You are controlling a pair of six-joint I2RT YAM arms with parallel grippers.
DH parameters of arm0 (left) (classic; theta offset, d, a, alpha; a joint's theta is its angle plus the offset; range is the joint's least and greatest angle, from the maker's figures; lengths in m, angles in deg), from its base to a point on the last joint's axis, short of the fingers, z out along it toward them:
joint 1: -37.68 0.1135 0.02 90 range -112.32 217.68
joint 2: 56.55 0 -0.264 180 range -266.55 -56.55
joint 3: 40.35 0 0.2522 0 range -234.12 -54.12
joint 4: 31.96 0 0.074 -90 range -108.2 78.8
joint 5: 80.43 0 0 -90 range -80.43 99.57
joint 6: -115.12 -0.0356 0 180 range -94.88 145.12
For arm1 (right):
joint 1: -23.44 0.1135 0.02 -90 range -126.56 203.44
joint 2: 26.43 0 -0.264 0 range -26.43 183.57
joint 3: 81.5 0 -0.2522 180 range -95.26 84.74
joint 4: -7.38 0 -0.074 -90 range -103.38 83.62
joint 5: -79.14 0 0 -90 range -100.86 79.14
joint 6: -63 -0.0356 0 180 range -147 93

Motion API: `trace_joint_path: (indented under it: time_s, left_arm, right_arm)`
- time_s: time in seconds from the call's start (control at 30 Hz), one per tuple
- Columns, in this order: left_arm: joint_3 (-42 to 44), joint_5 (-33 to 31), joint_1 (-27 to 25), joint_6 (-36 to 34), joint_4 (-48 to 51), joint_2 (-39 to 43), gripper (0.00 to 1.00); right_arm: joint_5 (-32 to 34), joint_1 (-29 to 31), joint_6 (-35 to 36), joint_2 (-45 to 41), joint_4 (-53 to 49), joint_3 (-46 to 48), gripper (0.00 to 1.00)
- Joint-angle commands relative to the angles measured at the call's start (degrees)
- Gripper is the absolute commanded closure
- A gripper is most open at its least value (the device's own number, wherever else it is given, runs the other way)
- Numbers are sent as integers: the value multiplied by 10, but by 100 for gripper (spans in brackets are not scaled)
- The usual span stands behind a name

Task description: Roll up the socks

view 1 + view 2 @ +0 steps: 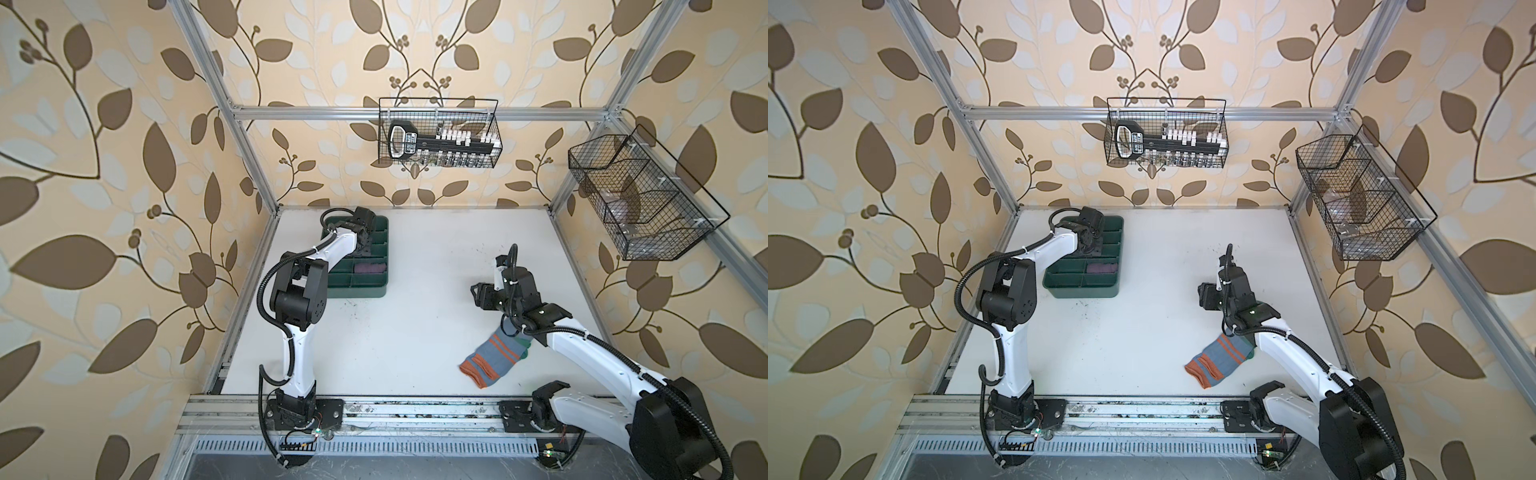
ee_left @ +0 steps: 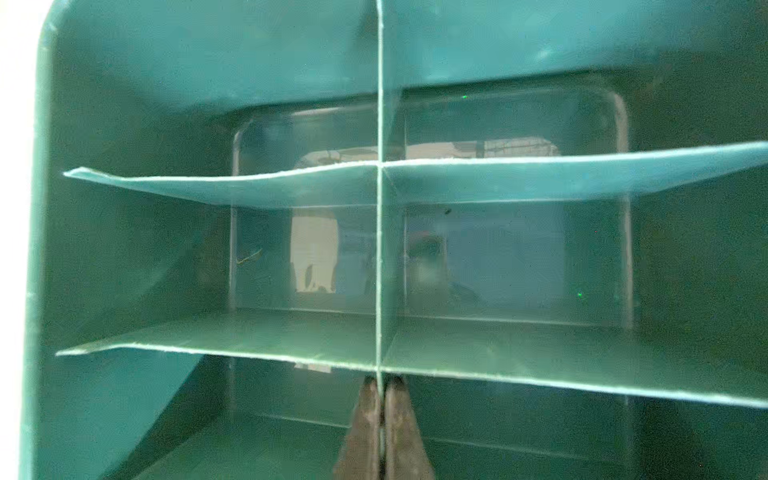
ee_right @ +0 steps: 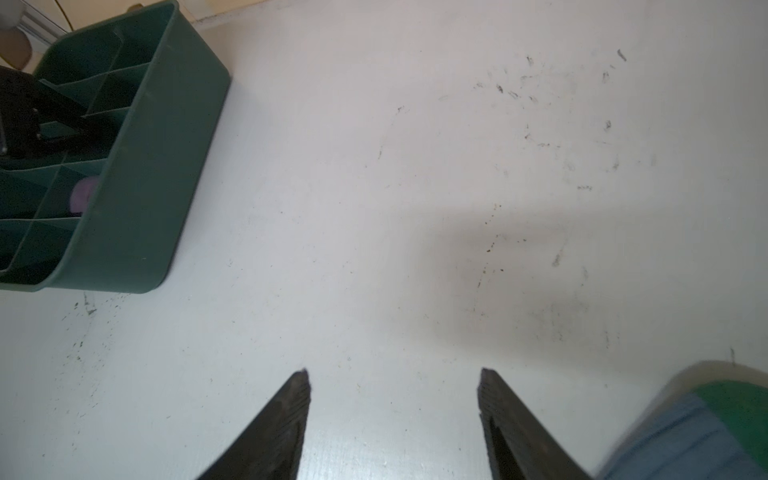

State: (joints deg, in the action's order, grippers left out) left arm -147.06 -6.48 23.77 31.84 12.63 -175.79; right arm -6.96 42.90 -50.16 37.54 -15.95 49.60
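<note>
The grey-blue sock (image 1: 494, 358) (image 1: 1219, 357) with orange stripes and cuff lies flat near the table's front right; its green heel end runs under my right arm. In the right wrist view this sock (image 3: 685, 436) shows at the frame's edge. The purple sock (image 1: 370, 267) (image 1: 1101, 268) (image 3: 83, 195) lies in a compartment of the green divided tray (image 1: 357, 293) (image 1: 1084, 291) (image 3: 145, 187). My left gripper (image 1: 365, 246) (image 1: 1093, 245) (image 2: 380, 384) reaches into the tray and is shut on a thin divider wall. My right gripper (image 1: 478, 296) (image 1: 1204, 296) (image 3: 395, 374) hovers open over bare table, beyond the grey-blue sock, holding nothing.
A wire basket (image 1: 440, 137) with a black tool hangs on the back rail. A second wire basket (image 1: 636, 199) hangs on the right frame. The white table (image 1: 415, 332) carries dark scuff marks, and metal rails run along its front edge.
</note>
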Motion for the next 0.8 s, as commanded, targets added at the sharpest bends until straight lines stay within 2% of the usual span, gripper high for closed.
trace_joint_path:
  time_s: [0.0,0.17,0.23,0.27,0.33,0.43,0.6,0.77]
  left_arm:
    - [-14,0,28,-41,29,-25,100]
    - [-6,8,34,-33,28,-10,100]
    - [12,11,33,-22,14,13,76]
    - [19,11,33,-17,7,28,69]
    - [36,14,33,-7,-6,63,47]
    - [47,6,33,20,-11,126,19]
    - [112,20,25,83,-58,279,1]
    - [274,52,16,143,-157,478,1]
  right_arm:
    - [29,-7,-7,13,-32,-23,33]
    - [55,-14,-17,37,-58,-38,31]
    - [53,-15,-12,41,-63,-43,27]
    - [49,-15,-8,38,-61,-43,25]
    - [43,-15,-5,26,-54,-37,19]
    - [57,-15,-2,10,-56,-31,17]
    - [107,-40,-23,12,-99,-39,17]
    - [103,-109,-41,13,-129,-31,18]
